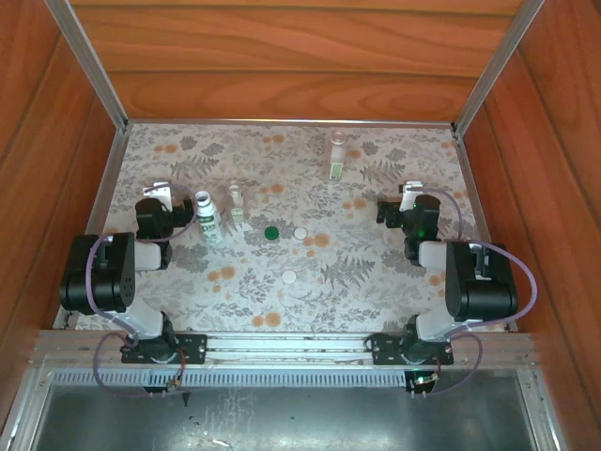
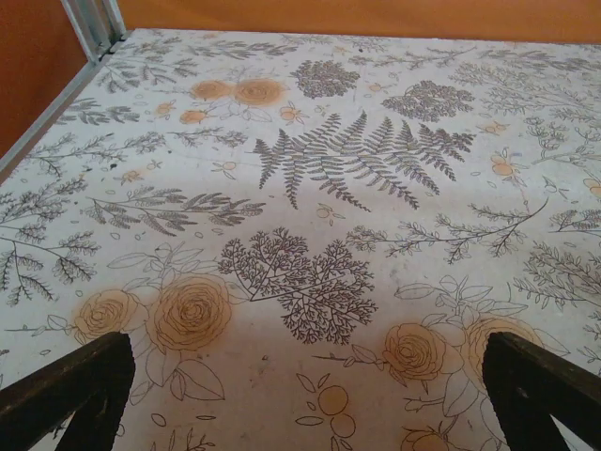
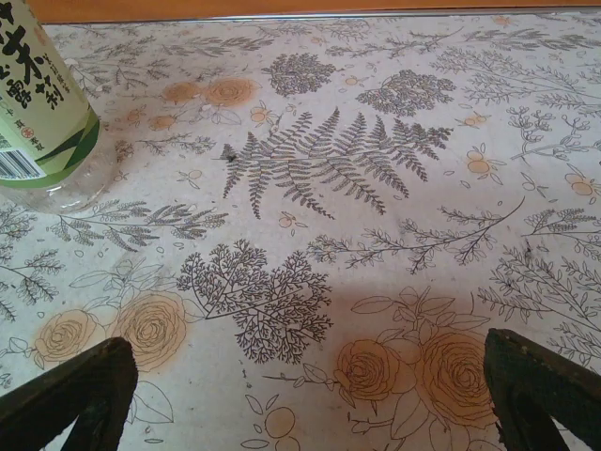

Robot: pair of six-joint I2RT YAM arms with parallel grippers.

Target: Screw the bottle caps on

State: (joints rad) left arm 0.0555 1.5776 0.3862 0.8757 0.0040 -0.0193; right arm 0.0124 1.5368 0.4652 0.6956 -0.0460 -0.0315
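Three bottles (image 1: 208, 218) stand apparently uncapped on the tabletop (image 1: 376, 272), with their caps (image 1: 271, 232) loose nearby. The right wrist view shows the clear base of the yellow-green-labelled bottle (image 3: 47, 113). The left tool (image 2: 305, 352) and right tool (image 3: 305, 352) gape, released.

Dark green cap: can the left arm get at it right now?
Probably yes. The dark green cap lies uncovered, and the left fingers are open, but the white bottle stands between them, so the arm would need to go around or over it.
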